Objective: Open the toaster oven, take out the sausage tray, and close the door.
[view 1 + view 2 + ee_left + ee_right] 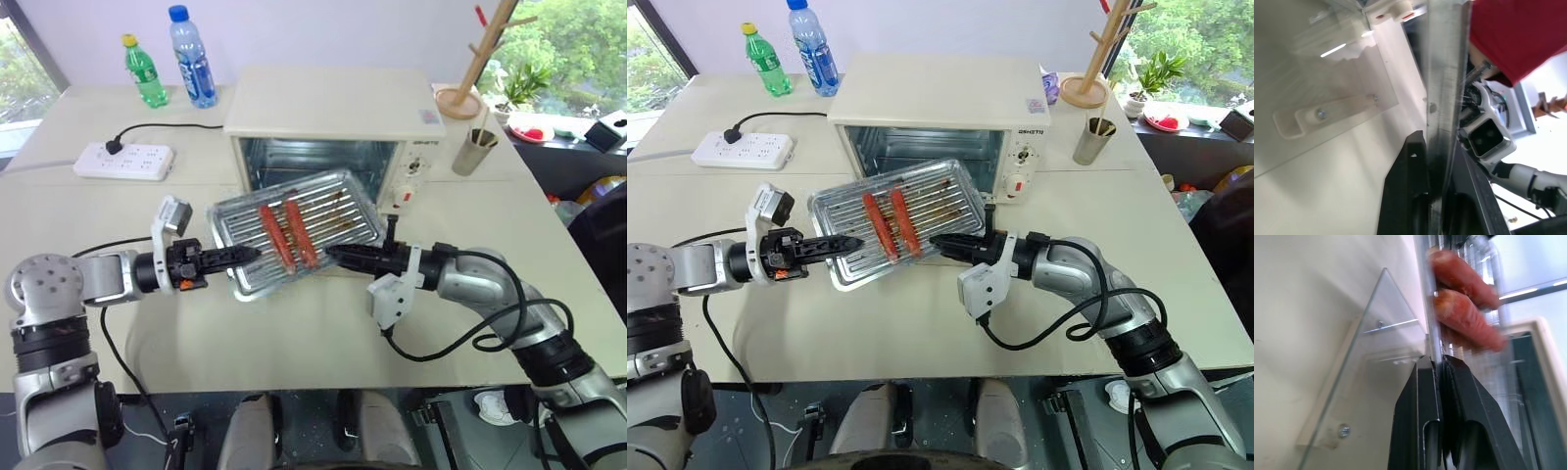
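Observation:
The cream toaster oven [333,103] stands with its cavity open. Its glass door [1366,382] lies folded down in front, under the sausage tray [343,211]. The ribbed metal tray hangs tilted in the air before the opening, with two reddish sausages [277,238] on it. My left gripper [250,253] is shut on the tray's left rim [1442,98]. From the other side, my right gripper [333,253] is shut on the tray's near right rim, just beside the sausages [1464,318]. In the left wrist view the door's glass and handle [1327,98] show beneath the tray.
A white power strip [124,161] lies at the left of the table [294,343]. A green bottle [145,70] and a blue bottle [192,57] stand behind it. A metal cup [474,152] and a wooden rack [480,54] stand to the right of the oven.

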